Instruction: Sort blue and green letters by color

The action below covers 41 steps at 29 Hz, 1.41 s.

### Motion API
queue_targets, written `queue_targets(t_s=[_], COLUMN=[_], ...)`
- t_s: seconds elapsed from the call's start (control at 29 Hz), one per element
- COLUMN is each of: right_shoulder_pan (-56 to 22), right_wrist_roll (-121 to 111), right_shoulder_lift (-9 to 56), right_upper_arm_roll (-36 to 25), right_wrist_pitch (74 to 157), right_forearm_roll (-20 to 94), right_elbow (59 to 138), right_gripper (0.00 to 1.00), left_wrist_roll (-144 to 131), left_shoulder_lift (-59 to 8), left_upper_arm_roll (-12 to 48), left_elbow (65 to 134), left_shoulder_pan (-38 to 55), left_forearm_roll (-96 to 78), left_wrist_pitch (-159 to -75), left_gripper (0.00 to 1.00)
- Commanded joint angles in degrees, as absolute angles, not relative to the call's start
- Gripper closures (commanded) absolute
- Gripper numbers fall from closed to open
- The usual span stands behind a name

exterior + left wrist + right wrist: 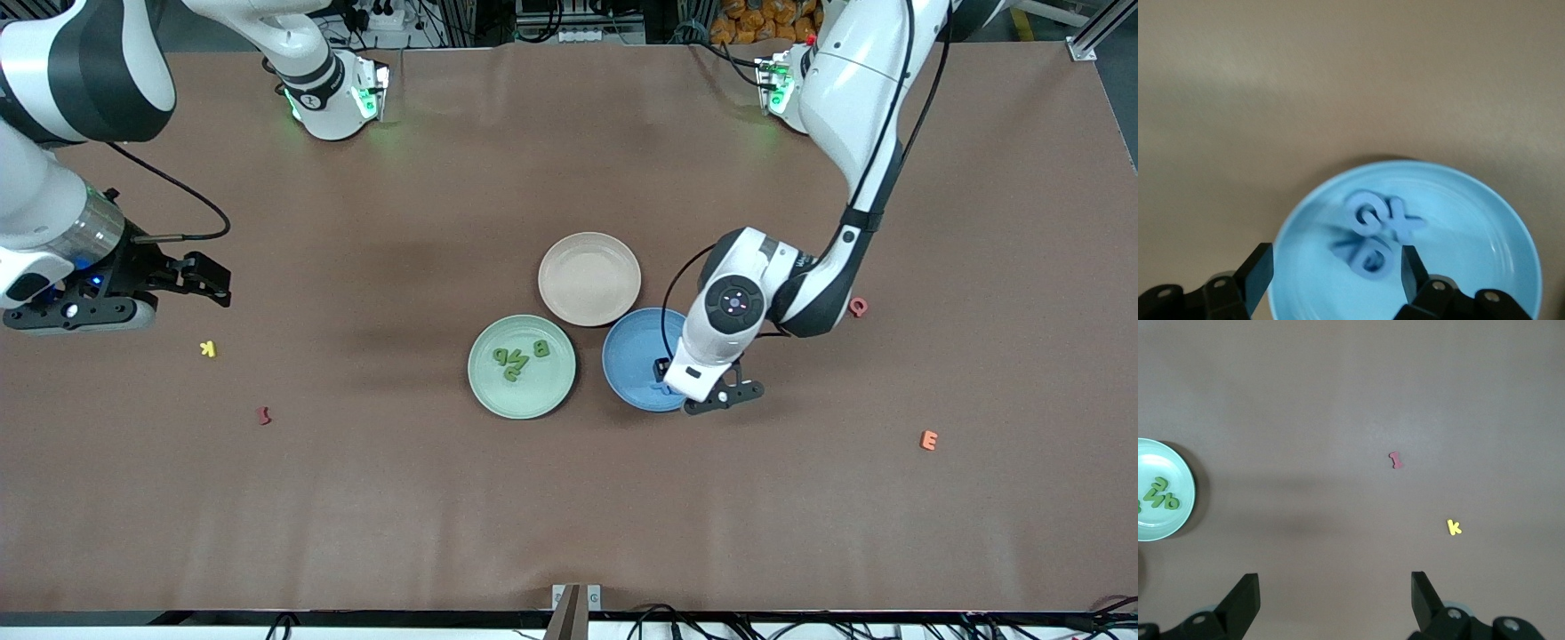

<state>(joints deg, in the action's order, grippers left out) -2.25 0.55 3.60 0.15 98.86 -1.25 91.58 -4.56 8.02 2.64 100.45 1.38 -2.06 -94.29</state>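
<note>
Spreading across the table (356,498) are three plates near the middle: a beige plate (589,278), a green plate (522,366) just nearer the camera, and a blue plate (636,360) beside it toward the left arm's end. The left gripper (702,391) is hovering over the blue plate, fingers (1259,273) standing wide and empty, with the blue letters (1375,233) lying piled in the plate below. The green letters (520,357) are lying in the green plate. The right gripper (191,280) is waiting over bare table, fingers (1243,600) wide, above a yellow K (208,348). Judging by this, the drop looks done; lifting straight up is keeping the fingers off the pile.
</note>
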Motion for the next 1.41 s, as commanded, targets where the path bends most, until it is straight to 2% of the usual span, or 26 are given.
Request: queue_targets(t_s=[0.0,1.38], right_shoulder_pan=[-1.76,-1.67], right_wrist_roll=[0.00,-0.09], right_shoulder_lift=[3.96,3.96], right_upper_arm_roll=[0.35,0.35], right_wrist_pitch=[98.00,98.09], right_forearm_roll=[-1.05,-1.05], right_elbow=[90.70,90.70], right_gripper=[0.00,0.00], left_wrist_roll=[-3.52,-3.60], left_shoulder_lift=[8.09,7.21], left_upper_arm_roll=[2.81,2.81], left_elbow=[100.28,99.58], left_shoulder_pan=[1.06,0.88], left_forearm_roll=[-0.79,-1.41], left_wrist_pitch=[-94.31,-94.39], left_gripper=[0.00,0.00])
